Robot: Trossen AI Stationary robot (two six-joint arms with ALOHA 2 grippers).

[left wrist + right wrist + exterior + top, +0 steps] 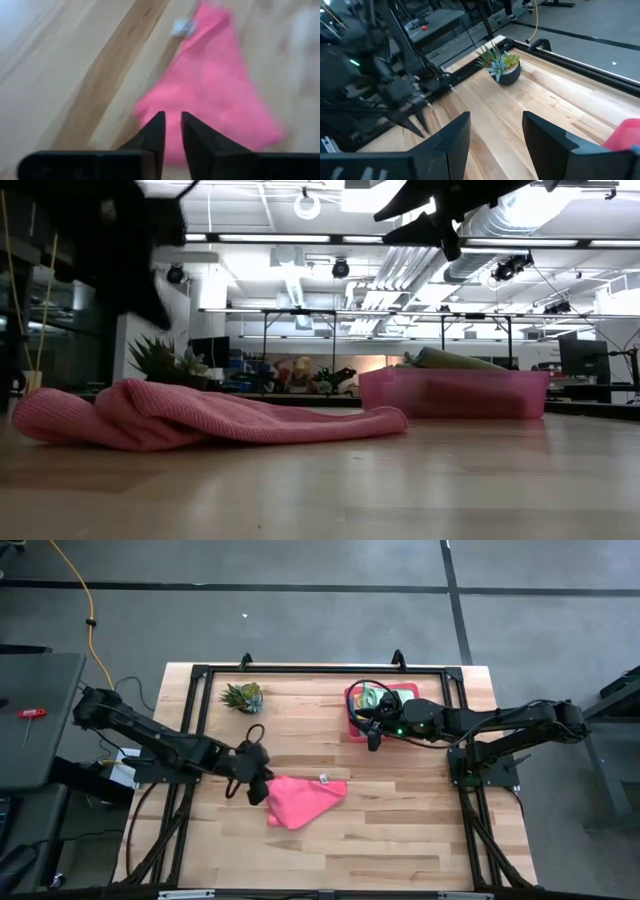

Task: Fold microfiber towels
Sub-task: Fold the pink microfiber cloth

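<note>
Because the pink towel point(304, 800) lies crumpled rather than flat on the table point(400, 840), the chief risk is judged to be a pinch that gathers more than one layer, or only loose pile, so that a lift would drag the heap along the wood instead of opening it out. The left gripper point(262, 783) is held just beside the towel's left edge; in its wrist view the fingers point(152, 135) are seen parted by only a narrow slit, with nothing between them and the cloth lying just past their tips. A closing made at that spacing could miss the edge altogether. The towel is found near the table's middle, well apart from the pink tray point(352, 712) in which other folded cloths are stacked. Its long axis is laid roughly across the table from left to right, tilted slightly — the narrower, pointed end with the small white tag point(325, 778) is turned toward the right arm, the bulkier bunched end toward the left gripper. The right gripper point(374, 737) is held over the tray's near edge, its fingers point(452, 137) spread moderately and empty; a level sweep from there would pass above the tray.
</note>
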